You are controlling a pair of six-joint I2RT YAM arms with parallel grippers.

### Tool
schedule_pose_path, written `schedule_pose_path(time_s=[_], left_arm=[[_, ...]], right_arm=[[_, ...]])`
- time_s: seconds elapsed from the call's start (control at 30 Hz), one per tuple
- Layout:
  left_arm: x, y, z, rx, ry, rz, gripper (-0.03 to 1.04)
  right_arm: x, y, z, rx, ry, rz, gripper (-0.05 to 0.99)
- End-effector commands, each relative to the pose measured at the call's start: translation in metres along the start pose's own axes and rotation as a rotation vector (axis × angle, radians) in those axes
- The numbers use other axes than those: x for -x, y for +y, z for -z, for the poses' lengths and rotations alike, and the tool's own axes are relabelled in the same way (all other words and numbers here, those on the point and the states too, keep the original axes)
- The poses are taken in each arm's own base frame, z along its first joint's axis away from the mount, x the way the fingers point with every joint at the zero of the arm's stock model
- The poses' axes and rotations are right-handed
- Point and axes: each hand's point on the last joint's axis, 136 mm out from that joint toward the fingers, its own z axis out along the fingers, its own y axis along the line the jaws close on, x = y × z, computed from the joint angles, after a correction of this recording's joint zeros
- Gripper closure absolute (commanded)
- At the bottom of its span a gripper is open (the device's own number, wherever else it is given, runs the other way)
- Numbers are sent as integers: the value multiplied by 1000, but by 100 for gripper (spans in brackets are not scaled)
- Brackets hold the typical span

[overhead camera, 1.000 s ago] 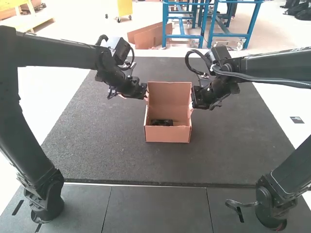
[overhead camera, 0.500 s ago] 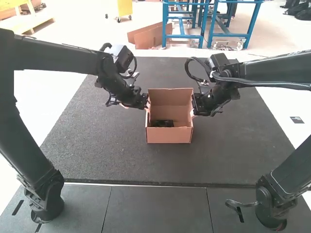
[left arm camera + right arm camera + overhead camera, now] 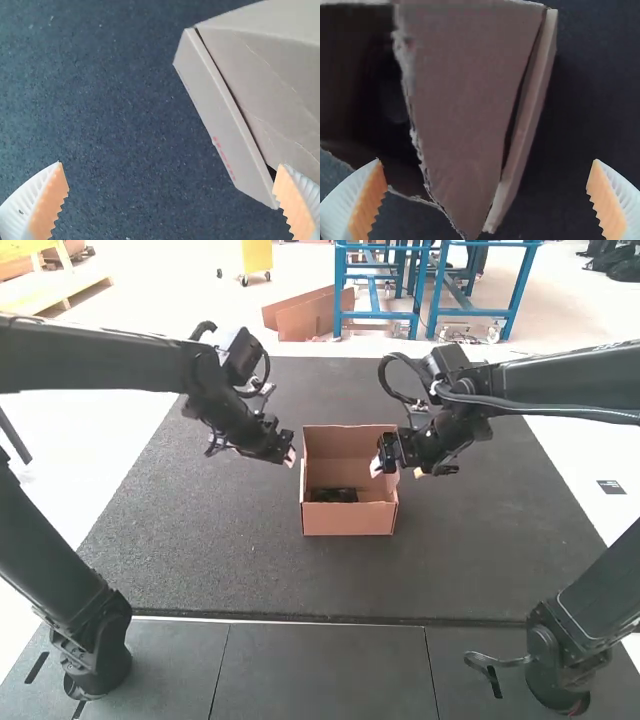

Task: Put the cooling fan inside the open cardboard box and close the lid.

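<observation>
Two grippers, one cardboard box (image 3: 348, 515), one cooling fan (image 3: 332, 492), left gripper (image 3: 285, 452) at box's 10 o'clock, fingers spread and empty, fan inside box between both grippers, right gripper (image 3: 388, 456) at 2 o'clock, fingers spread, side flap (image 3: 470, 115) between them, ungripped.

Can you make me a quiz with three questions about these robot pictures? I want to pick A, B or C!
1. Where is the cooling fan? A on a shelf; B inside the cardboard box; C in a person's hand.
2. What colour are the pads on the left gripper? A orange; B green; C purple.
3. How is the box's lid? A shut flat; B taped down; C standing open.
Answers: 1 B, the dark fan lies on the box's floor. 2 A, the left wrist view shows toothed orange pads. 3 C, the lid stands upright at the box's back.
</observation>
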Motion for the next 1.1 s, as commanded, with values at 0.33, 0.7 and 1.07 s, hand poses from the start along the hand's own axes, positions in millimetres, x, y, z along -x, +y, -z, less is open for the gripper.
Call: schedule_pose_path(time_s=[0.33, 0.7, 1.07], left_arm=[[99, 40, 23, 167, -237, 46, 4], [132, -18, 15, 82, -267, -42, 4], [108, -61, -1, 10, -188, -118, 4]], right_arm=[[28, -46, 81, -256, -217, 121, 1], [0, -94, 97, -419, -207, 53, 2], [-9, -85, 102, -328, -165, -55, 2]])
